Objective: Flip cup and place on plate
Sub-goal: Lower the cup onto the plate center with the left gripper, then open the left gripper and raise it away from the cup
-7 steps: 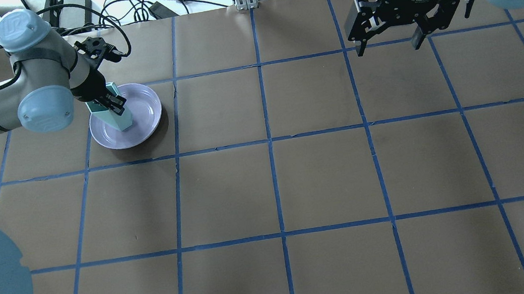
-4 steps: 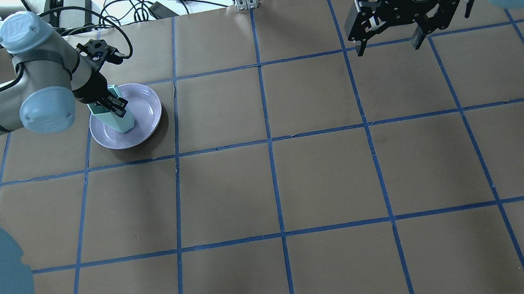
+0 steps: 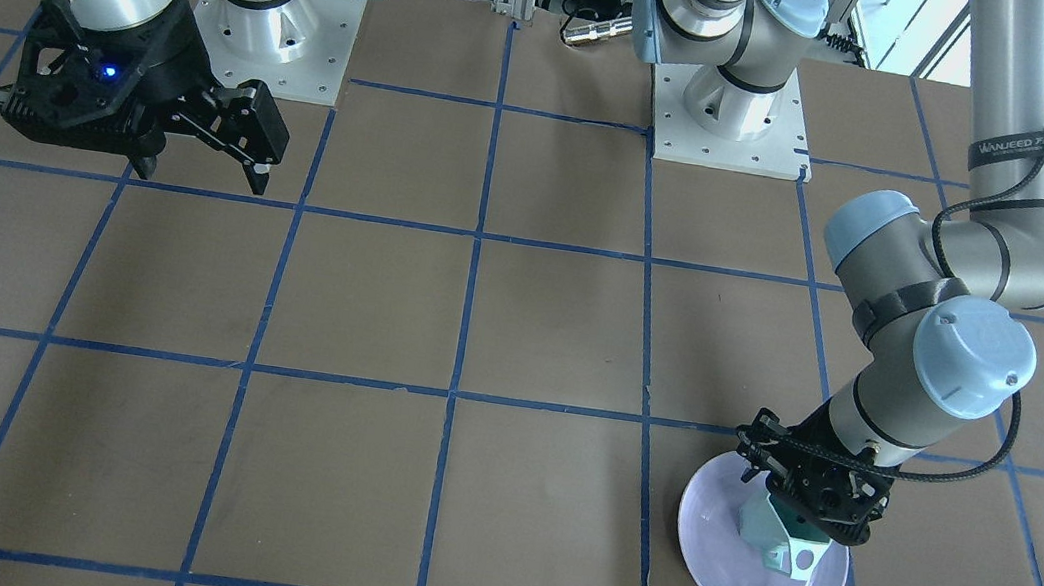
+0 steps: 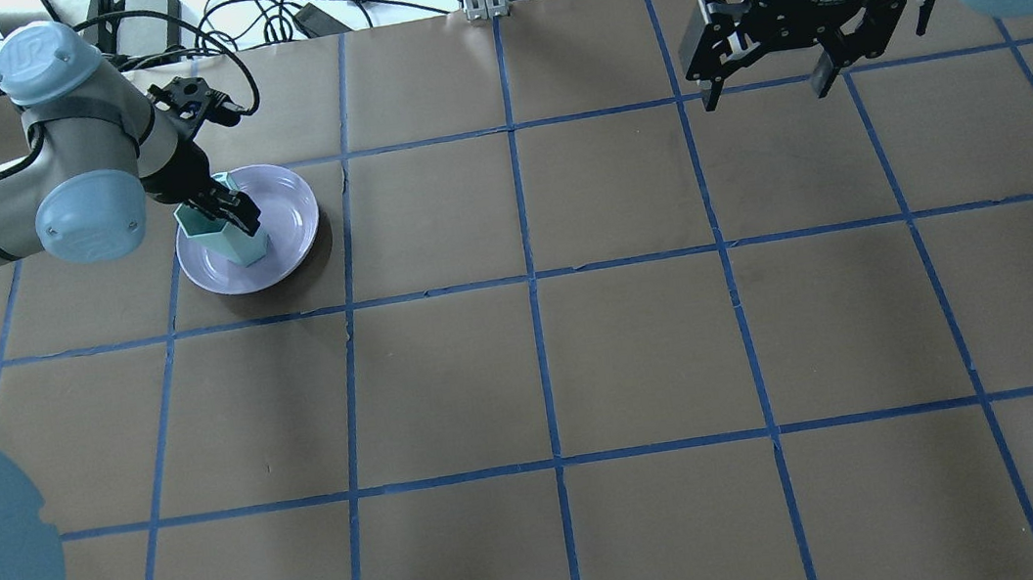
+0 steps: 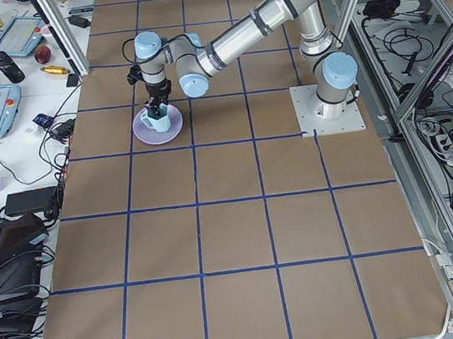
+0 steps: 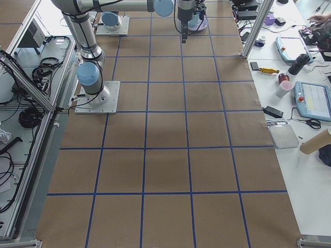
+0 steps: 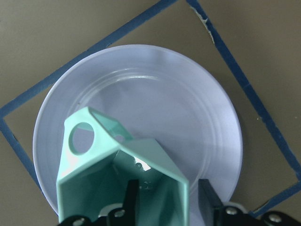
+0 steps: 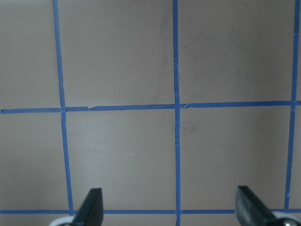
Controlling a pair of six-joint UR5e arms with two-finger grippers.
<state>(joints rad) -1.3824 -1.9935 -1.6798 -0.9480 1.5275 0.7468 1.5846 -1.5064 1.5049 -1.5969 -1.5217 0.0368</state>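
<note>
Brown taped table (image 4: 641,344) is carrying the plate (image 4: 284,205). Left gripper (image 4: 233,212) is letting go of the cup's wall over it, jaws wider than a second ago. Right gripper (image 4: 766,94), lettered "2F Adaptive", is hanging wide.

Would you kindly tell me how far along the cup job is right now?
Done: the cup is mouth up, its hollow showing in the left wrist view, over the plate. In hand: the left gripper is letting go of the cup's wall, one finger inside, one outside. Left: backing off; whether the base already rests on the plate I cannot tell. The right gripper hangs open and apart.
</note>
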